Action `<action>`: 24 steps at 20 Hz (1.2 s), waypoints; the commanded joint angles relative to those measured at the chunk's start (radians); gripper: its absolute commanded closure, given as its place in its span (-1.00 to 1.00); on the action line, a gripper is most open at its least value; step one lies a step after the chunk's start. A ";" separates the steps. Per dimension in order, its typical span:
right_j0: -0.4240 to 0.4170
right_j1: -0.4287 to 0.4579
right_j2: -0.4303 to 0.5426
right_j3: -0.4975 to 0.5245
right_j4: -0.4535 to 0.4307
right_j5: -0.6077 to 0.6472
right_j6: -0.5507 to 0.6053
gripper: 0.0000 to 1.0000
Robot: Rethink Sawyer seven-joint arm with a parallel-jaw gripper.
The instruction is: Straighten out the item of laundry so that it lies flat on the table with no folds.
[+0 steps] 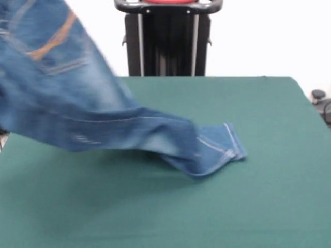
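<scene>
The blue denim jeans (93, 108) with faded patches and orange-tan stitching are blurred and lifted at the upper left of the front view, going out of the picture at the left and top edges. Their hem end (222, 150) rests on the dark green table (248, 206) near the middle. What holds the lifted part is out of view. No gripper or arm shows in this view.
The robot's black pedestal (168, 41) stands behind the table's far edge at the top centre. A dark object (321, 103) sits beyond the table's right edge. A white wall is behind.
</scene>
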 commanded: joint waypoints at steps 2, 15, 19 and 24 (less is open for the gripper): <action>-0.116 -0.005 0.197 0.121 -0.039 -0.053 -0.506 1.00; -0.318 -0.059 0.305 0.061 -0.087 0.015 -0.685 1.00; -0.349 -0.069 0.312 0.007 -0.121 0.055 -0.724 1.00; -0.347 -0.109 0.286 -0.065 -0.189 0.124 -0.723 1.00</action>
